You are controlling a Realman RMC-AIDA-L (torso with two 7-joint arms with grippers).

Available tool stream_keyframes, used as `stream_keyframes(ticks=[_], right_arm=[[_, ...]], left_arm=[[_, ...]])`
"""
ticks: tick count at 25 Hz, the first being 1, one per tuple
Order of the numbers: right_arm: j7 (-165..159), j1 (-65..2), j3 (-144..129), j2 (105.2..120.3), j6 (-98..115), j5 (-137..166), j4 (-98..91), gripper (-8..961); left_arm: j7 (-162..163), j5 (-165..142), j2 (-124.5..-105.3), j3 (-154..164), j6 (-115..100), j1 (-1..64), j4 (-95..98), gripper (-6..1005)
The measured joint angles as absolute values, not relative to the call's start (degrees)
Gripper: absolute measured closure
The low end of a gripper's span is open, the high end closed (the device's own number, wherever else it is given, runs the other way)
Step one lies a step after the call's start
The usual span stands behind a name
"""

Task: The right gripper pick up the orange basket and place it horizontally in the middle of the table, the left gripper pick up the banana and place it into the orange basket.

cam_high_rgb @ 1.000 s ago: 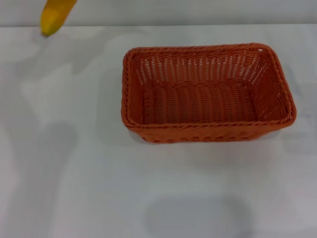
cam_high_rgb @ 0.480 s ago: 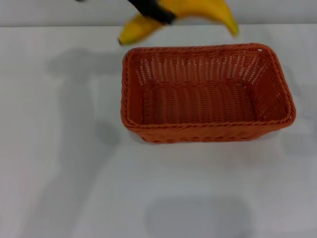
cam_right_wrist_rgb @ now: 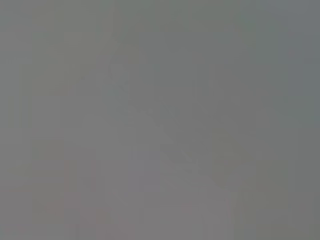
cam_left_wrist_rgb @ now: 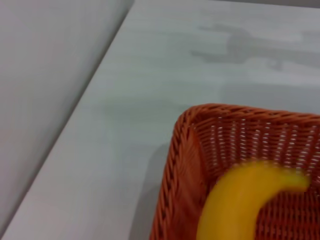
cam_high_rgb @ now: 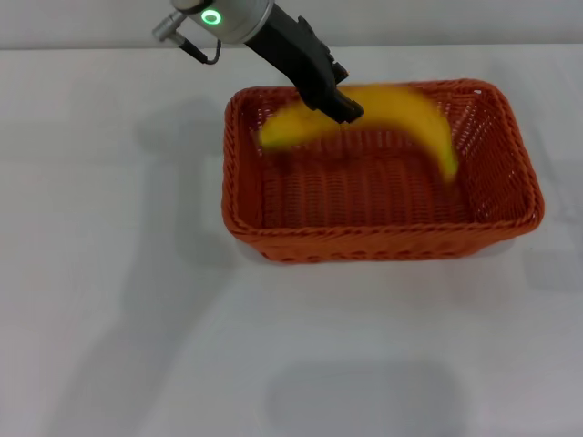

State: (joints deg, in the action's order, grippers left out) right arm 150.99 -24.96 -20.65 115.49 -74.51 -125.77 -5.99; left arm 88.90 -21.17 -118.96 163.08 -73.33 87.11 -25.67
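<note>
The orange basket (cam_high_rgb: 383, 244) lies lengthwise across the middle of the white table (cam_high_rgb: 137, 319). A yellow banana (cam_high_rgb: 401, 114) is dropping into the basket, near its far wall, just let go by my left gripper (cam_high_rgb: 339, 105), which is opening. The left arm, with its green ring light, reaches in from the far left. In the left wrist view the banana (cam_left_wrist_rgb: 240, 205) shows above the basket's corner (cam_left_wrist_rgb: 180, 165). The right gripper is out of view; the right wrist view shows only plain grey.
The table's far edge (cam_high_rgb: 109, 47) runs along the top of the head view, with a grey wall behind it. Bare white tabletop lies to the left of the basket and in front of it.
The left arm has swung in from the far left, carrying the banana rightward and down. The banana is now dropping into the basket. The basket has not moved.
</note>
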Motion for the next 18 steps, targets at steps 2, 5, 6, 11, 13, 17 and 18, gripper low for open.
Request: stream_keyframes(ticks=[2,5,6,11,13,17,18], right_arm=[[150.99,-24.9,-20.65,115.49,-74.56,-125.77,-5.98,83],[151.0,-24.87,-20.65,115.45,-74.56,-125.77,-5.97,83],[150.99,-24.87,-20.65,115.42,-74.56,-125.77,-5.97,83],[150.99,-24.86,-20.65,115.39,-74.4,-125.77,-6.0,83],[150.99,-24.91,-20.66,115.34,-74.25,-125.76,-6.02,83],[151.02,-25.12,-20.66,115.3,-74.15,-125.77,-6.02,83],[151.06,-25.17,-20.68,115.3,-74.14,-125.77,-6.03,83]], left_arm=[[88.56,-19.53,-118.97,163.06,-72.87,86.32,-25.68,396],[87.61,-15.89,-118.84,163.04,-72.79,85.14,-26.25,385],[87.61,-15.89,-118.84,163.04,-72.79,85.14,-26.25,346],[85.78,-0.58,-118.69,163.03,-74.16,80.66,-31.6,184],[85.2,10.13,-118.44,163.03,-75.98,76.83,-33.34,170],[85.03,32.57,-116.94,163.03,-77.96,66.58,-32.68,141],[84.82,39.28,-116.35,163.03,-77.96,62.92,-31.09,134]])
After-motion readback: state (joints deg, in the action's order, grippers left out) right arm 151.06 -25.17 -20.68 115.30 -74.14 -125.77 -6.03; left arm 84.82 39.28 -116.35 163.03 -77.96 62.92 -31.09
